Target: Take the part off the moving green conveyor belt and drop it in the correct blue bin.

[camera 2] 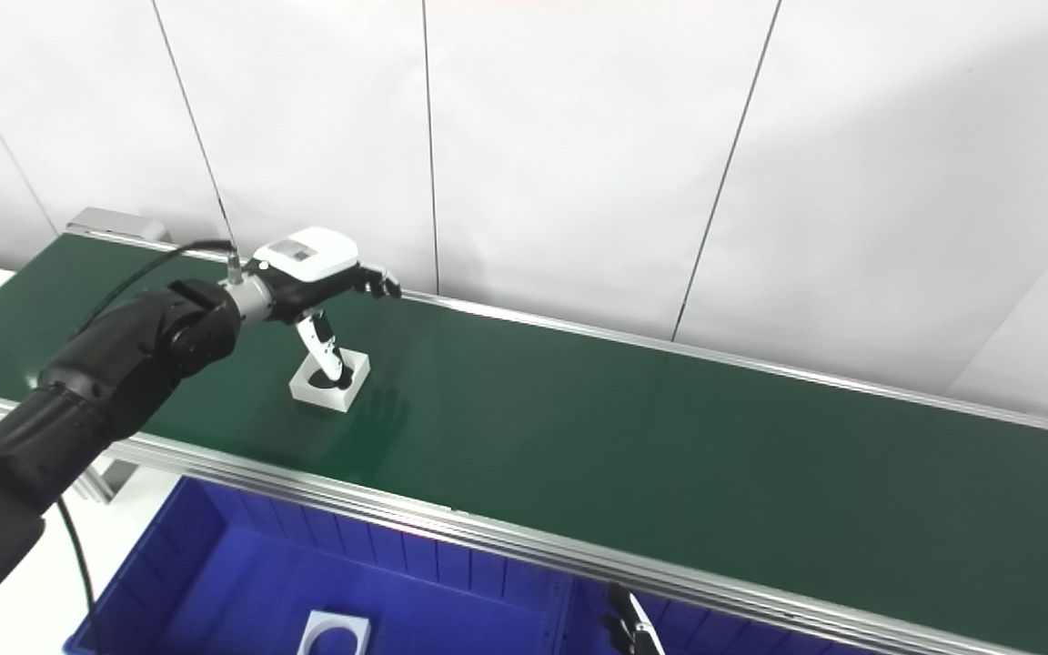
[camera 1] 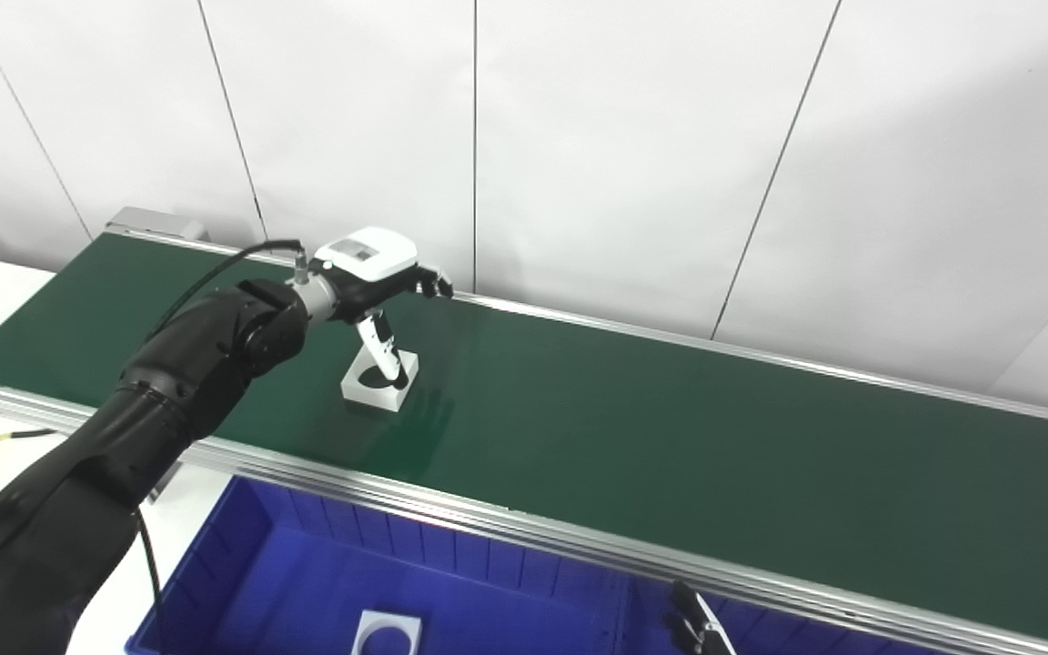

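1. Reaching over the green conveyor belt (camera 1: 670, 428), the left hand (camera 1: 369, 273) hangs above the white part (camera 1: 380, 377). Its fingers point toward the far rail and its thumb (camera 1: 380, 344) angles down toward the part's round opening. The thumb stands well apart from the fingers, and the hand grips nothing.

2. The part, a flat white square block with a circular hole, lies on the belt under the hand, toward the belt's left end. Whether the thumb tip touches it or merely hovers over the hole cannot be told from either view.

3. The blue bin (camera 1: 251, 564) sits just below the near rail. A second white part (camera 1: 387, 632) of similar shape lies on its floor.

4. Only some fingertips of the right hand (camera 1: 697, 623) show at the bottom edge; their posture cannot be told.

5. Likely failure: timing. The belt carries the part, so a late closure may close the hand on nothing or clip one corner.

6. Likely failure: poor seating. If the thumb misses the hole, the block may tilt or skid sideways along the smooth belt.

7. Likely failure: weak hold. A thin, flat block offers little edge to the fingers and may slip during the lift or fall short at the near rail instead of into the bin.
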Action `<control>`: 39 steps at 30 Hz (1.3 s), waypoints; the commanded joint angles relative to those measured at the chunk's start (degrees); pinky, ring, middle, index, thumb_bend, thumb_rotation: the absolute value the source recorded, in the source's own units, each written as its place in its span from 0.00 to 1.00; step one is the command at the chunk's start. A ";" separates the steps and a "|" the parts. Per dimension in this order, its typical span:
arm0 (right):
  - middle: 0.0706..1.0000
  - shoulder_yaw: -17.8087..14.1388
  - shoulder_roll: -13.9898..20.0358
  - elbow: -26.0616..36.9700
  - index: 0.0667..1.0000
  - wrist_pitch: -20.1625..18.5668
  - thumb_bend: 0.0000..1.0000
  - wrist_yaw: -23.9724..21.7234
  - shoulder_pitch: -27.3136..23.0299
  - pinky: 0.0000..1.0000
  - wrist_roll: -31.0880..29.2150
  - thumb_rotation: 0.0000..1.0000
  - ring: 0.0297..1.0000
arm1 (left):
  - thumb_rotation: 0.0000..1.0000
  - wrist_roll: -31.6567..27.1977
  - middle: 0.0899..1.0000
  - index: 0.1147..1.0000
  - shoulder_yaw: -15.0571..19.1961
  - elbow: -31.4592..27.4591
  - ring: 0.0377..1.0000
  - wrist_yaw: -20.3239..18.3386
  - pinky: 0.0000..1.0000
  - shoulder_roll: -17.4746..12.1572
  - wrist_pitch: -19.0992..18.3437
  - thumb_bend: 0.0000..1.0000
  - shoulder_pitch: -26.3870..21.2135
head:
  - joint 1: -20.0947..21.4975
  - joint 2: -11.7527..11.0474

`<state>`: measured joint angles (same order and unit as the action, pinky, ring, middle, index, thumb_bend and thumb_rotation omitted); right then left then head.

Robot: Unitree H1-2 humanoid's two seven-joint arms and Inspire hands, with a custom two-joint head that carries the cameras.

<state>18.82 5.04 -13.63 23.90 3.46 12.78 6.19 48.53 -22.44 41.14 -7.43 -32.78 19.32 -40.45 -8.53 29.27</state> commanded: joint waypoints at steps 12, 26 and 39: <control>0.92 0.61 0.37 5.93 0.91 3.01 0.78 -0.21 2.86 0.89 1.02 0.94 0.89 | 0.31 -0.22 0.78 0.80 -1.48 2.95 0.76 3.43 0.67 1.69 -6.08 1.00 -0.96 | 1.89 1.63; 0.93 1.08 0.16 10.00 0.91 2.96 0.79 -1.18 4.87 0.86 2.59 0.95 0.89 | 0.35 0.85 0.81 0.81 -6.46 7.47 0.81 4.69 0.71 6.26 -10.15 1.00 1.52 | 2.98 3.50; 0.93 1.72 -0.07 10.98 0.92 2.98 0.79 -1.92 5.34 0.88 2.43 0.94 0.90 | 0.00 5.76 0.41 0.43 -16.45 12.35 0.30 14.07 0.29 7.15 -10.31 0.54 0.46 | 3.52 4.37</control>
<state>20.29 5.44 -4.64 23.94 2.05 18.01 8.65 51.88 -37.94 50.44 6.00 -24.53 11.06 -41.60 -4.92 33.57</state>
